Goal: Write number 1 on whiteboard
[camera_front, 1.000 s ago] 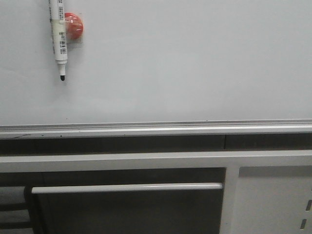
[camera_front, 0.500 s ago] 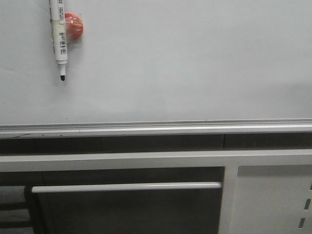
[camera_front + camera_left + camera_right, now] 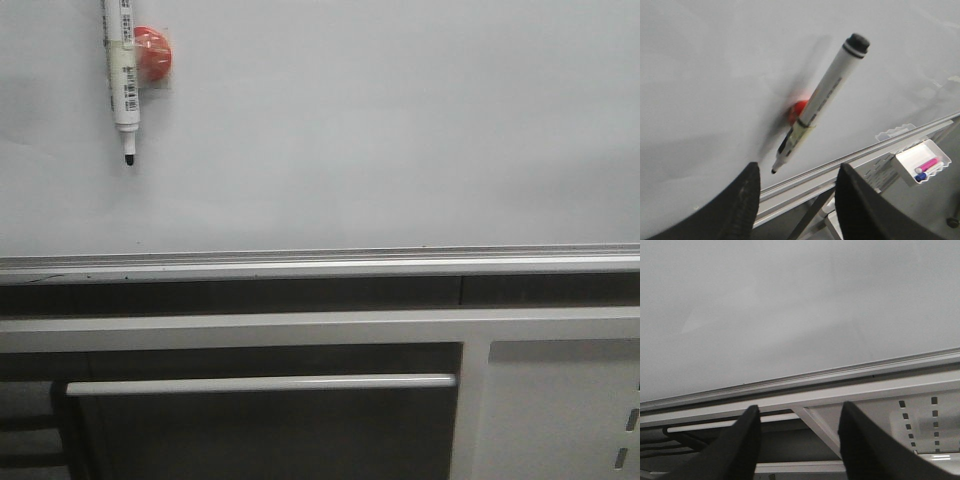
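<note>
The whiteboard (image 3: 380, 130) fills the upper front view, pale and glossy, with a silver rail (image 3: 320, 262) along its bottom edge. No number 1 shows on it. A white marker pen (image 3: 121, 75) hangs tip-down at the board's upper left, held by a red round magnet (image 3: 153, 53). In the left wrist view the marker pen (image 3: 822, 100) and red magnet (image 3: 798, 108) sit ahead of my left gripper (image 3: 797, 172), which is open and apart from the pen. My right gripper (image 3: 799, 412) is open with nothing between its fingers, facing the whiteboard (image 3: 790, 305). Neither gripper shows in the front view.
Below the board stands a white metal frame (image 3: 300, 328) with a horizontal bar (image 3: 260, 384). A small white tray (image 3: 920, 162) holding pink and blue markers hangs off to the side in the left wrist view. The frame's perforated panel (image 3: 917, 417) shows in the right wrist view.
</note>
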Controlling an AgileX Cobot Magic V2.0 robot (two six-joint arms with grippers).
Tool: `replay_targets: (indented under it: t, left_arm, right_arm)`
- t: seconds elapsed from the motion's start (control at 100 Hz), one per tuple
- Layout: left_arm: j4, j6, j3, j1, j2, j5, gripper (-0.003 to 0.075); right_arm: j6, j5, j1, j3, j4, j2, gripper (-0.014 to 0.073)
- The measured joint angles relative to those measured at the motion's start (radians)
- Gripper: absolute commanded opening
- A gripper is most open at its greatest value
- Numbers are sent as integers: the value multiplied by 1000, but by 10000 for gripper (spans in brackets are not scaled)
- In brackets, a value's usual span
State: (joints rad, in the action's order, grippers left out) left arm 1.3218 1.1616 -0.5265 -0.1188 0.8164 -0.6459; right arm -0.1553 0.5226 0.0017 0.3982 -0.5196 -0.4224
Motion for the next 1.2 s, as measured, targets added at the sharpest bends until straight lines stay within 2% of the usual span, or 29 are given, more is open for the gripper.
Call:
replay_targets:
  t: [0.14,0.3,0.48,0.63,0.73,0.87,1.2]
  left_arm:
    - [42,97,-60,-23,83,-35,324]
    - [19,137,-103,-127,146,9,324]
    - [-55,140,-105,-313,155,249,289]
    - [-57,140,-98,-461,155,530,275]
    - [-47,140,-85,-531,162,658,275]
    - [-40,141,-84,-571,210,710,275]
    - [-32,141,-86,-574,311,755,275]
  right_arm:
    - [-2,0,0,0,-6,0,342]
    - [-2,0,0,0,-11,0,342]
    - [-2,0,0,0,-19,0,342]
    - [-2,0,0,0,-24,0,342]
    - [-2,-2,0,0,-24,0,342]
    - [-4,-2,0,0,-26,0,342]
    - [-5,-2,0,0,-26,0,342]
